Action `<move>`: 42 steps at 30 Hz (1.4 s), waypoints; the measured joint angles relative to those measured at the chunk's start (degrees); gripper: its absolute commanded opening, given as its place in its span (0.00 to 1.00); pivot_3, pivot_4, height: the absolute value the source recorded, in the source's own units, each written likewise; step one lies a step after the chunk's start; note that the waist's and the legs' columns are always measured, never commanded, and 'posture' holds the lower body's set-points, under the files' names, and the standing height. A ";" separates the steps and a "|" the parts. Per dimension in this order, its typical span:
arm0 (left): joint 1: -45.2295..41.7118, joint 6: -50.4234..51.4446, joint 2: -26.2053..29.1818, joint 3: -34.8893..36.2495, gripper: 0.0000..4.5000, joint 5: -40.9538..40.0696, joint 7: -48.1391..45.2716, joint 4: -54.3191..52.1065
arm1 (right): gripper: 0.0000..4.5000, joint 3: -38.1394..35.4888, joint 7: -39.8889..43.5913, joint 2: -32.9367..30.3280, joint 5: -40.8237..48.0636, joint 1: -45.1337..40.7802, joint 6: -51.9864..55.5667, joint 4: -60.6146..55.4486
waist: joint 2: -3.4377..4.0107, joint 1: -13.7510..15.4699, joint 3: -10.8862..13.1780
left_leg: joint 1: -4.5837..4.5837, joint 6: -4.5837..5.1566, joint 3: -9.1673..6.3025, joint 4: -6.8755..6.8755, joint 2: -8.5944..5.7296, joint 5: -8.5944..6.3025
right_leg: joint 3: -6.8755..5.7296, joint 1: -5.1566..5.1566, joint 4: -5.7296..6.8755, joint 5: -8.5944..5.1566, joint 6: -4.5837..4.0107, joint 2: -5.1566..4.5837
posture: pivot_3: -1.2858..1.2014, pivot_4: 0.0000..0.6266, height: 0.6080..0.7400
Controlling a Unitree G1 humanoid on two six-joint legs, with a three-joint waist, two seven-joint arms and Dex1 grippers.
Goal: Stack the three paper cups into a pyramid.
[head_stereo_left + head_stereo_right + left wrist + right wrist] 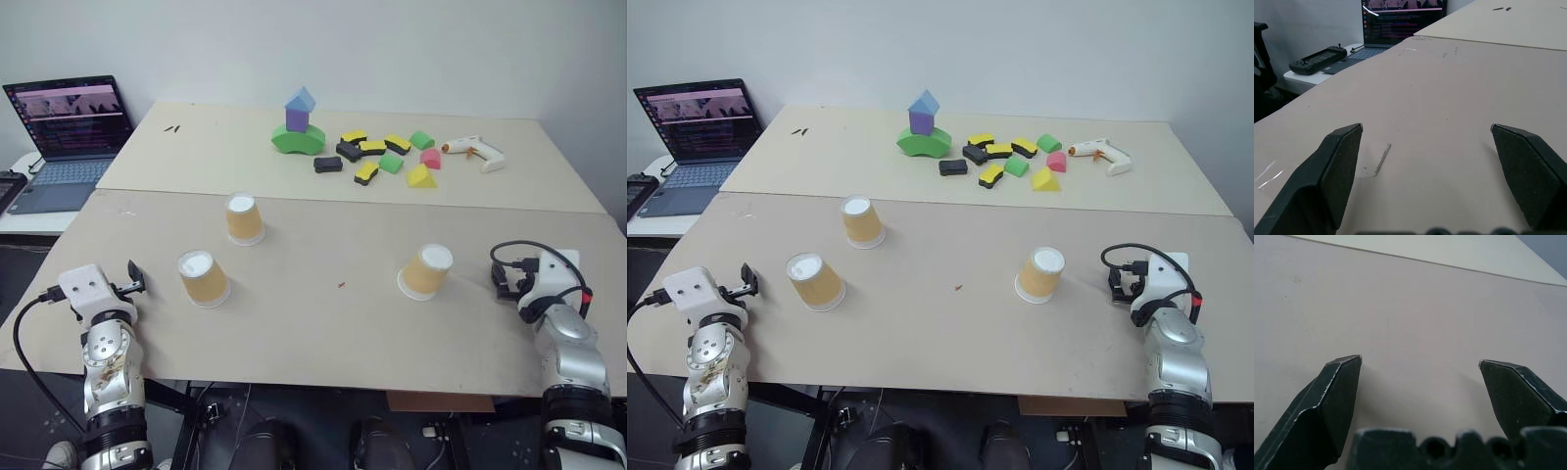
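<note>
Three paper cups sit upside down on the near table, none stacked, so the pyramid is not started. Back cup [244,218] is left of centre, front-left cup [203,278] sits just below and left of it, and the third cup [427,271] is well apart at centre right, standing upright.

Risks: the cups look light and tapered, so a hard squeeze would likely crush or dent a wall, and an off-centre pinch could tip one over and let it roll. The two left cups are near each other; reaching for one could knock the other. The base pair needs to end up touching or just beside each other, otherwise the top cup has nothing to bridge and drops through. The right cup's tilt could make a grasp slip. The block tower [298,127] and loose foam blocks [384,157] in the upper centre are well away, low risk.

Pose: left gripper [1425,134] sits at the lower left of the frame, at the table edge, low and about level, aimed forward, fingers [1342,161] spread wide over bare table, pinching nothing. Right gripper [1420,364] is at the lower right, just right of the third cup, pointing forward, also spread wide and empty. Neither touches a cup.
</note>
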 measured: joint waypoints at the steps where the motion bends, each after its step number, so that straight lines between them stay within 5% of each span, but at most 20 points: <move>1: 0.00 0.00 0.00 0.00 1.00 0.00 0.00 0.00 | 1.00 0.00 0.00 0.00 0.00 0.00 0.00 0.00 | 0.00 0.00 0.00 | 0.00 0.00 0.00 0.00 0.00 0.00 | 0.00 0.00 0.00 0.00 0.00 0.00 | 0.52 0.24 0.66; 6: -1.65 0.28 0.67 -0.66 1.00 -0.73 -2.30 1.68 | 1.00 -7.31 -4.96 1.08 5.36 -4.77 2.34 0.62 | 0.14 0.02 0.07 | -0.03 -0.04 0.07 0.03 -0.05 -0.02 | 0.06 -0.07 0.06 0.00 0.00 -0.09 | 0.52 0.24 0.66; 9: -1.59 0.85 1.50 -0.90 1.00 -1.12 -3.92 1.47 | 1.00 -8.53 -1.74 -3.84 10.30 -12.35 6.10 -5.07 | 0.28 -0.64 0.12 | -0.05 0.03 0.19 -0.08 -0.01 0.00 | 0.25 -0.29 0.10 0.00 0.00 -0.03 | 0.52 0.24 0.66; 15: -1.16 2.17 2.43 -1.08 1.00 -2.31 -6.09 -0.37 | 1.00 -2.53 16.30 -10.01 27.21 -26.99 21.25 -22.86 | 0.09 -0.90 0.00 | 0.03 -0.01 0.14 -0.33 0.19 0.04 | 0.09 -0.21 0.01 -0.04 -0.11 0.22 | 0.52 0.24 0.66; 23: -0.46 3.46 2.80 -2.02 1.00 -2.58 -8.09 -1.25 | 1.00 13.45 44.05 -13.36 45.37 -28.69 37.47 -41.02 | 0.04 1.09 0.02 | -0.01 0.17 -0.05 -0.30 0.05 -0.07 | -0.30 0.05 -0.45 0.03 -0.16 -0.40 | 0.52 0.24 0.66; 32: 13.23 12.04 6.68 -6.07 1.00 -6.96 -19.24 -23.00 | 1.00 26.85 55.15 -17.33 32.50 -22.02 32.43 -45.47 | -0.06 1.06 0.03 | -0.17 0.18 -0.16 -0.31 -0.07 -0.10 | -0.68 0.12 -0.86 0.25 0.02 -0.55 | 0.52 0.24 0.66; 42: 20.84 25.11 23.41 -0.76 1.00 -18.19 -35.45 -39.15 | 1.00 27.15 55.53 -15.14 28.43 -21.16 30.38 -43.09 | -0.01 1.14 0.06 | -0.10 -0.31 -0.20 -0.30 -0.01 -0.33 | -0.74 0.14 -0.85 0.23 -0.01 -0.47 | 0.52 0.24 0.66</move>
